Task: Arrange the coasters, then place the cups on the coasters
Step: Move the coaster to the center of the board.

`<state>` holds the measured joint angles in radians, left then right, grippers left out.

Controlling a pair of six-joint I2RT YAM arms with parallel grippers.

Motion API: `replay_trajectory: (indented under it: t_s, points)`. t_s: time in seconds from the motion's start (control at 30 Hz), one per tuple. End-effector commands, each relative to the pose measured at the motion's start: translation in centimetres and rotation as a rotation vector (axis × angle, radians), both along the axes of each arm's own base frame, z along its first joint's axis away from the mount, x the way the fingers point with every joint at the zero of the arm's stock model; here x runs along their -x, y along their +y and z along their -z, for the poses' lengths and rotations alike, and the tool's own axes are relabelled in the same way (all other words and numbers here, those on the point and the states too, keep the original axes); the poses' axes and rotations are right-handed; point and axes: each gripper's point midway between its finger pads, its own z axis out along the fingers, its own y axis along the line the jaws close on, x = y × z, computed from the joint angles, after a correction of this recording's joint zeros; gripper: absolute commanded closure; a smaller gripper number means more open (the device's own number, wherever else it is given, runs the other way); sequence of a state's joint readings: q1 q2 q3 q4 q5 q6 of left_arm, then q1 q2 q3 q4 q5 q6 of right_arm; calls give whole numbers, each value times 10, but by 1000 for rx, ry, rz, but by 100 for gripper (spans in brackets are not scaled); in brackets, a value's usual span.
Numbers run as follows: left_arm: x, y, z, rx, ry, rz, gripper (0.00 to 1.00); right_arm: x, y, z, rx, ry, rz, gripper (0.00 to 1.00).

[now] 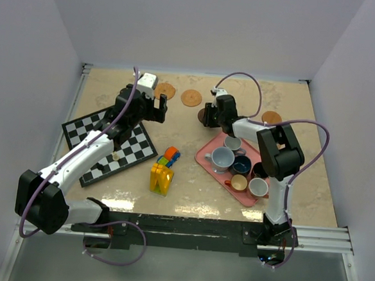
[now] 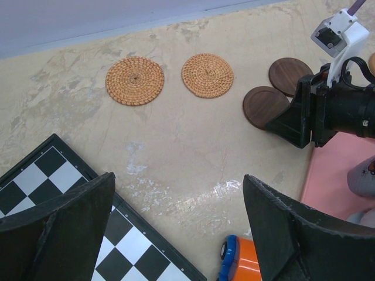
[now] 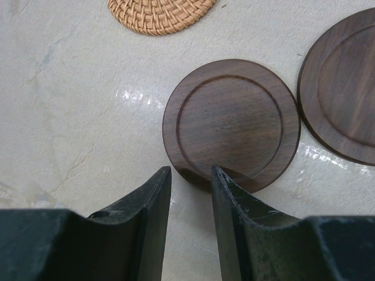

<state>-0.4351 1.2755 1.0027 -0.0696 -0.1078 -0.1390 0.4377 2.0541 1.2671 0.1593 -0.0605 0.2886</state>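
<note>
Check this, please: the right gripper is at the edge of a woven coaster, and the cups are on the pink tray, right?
No: the right wrist view shows the right gripper at the edge of a dark wooden coaster, not a woven one. The cups are on the pink tray.

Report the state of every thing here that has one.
left claw, wide open, empty, above the table.
dark coaster, flat on the table, bare.
second dark coaster, flat, bare.
right claw, narrowly open, tips at the dark coaster's edge.
woven coasters, flat, bare.
cups, upright on the pink tray.
</note>
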Motion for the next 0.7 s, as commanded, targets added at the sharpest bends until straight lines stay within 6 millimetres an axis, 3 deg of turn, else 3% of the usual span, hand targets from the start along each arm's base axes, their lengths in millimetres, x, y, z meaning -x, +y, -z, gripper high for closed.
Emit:
replay_trajectory:
  t_s: [0.0,0.13,0.5,0.67]
  points:
    - [-1,-6,-16,37,-45,10,5,35,-7,25,59,142,-4,62]
    - [-1,-6,-15,35,-45,10,5,24,-3,12,60,110,-10,61]
    - [-4,3,-12,0,-51,-29,5,-12,17,-52,12,1,-43,55]
    - [-4,4,-11,-5,-59,-27,5,-21,8,-53,26,-3,-12,51]
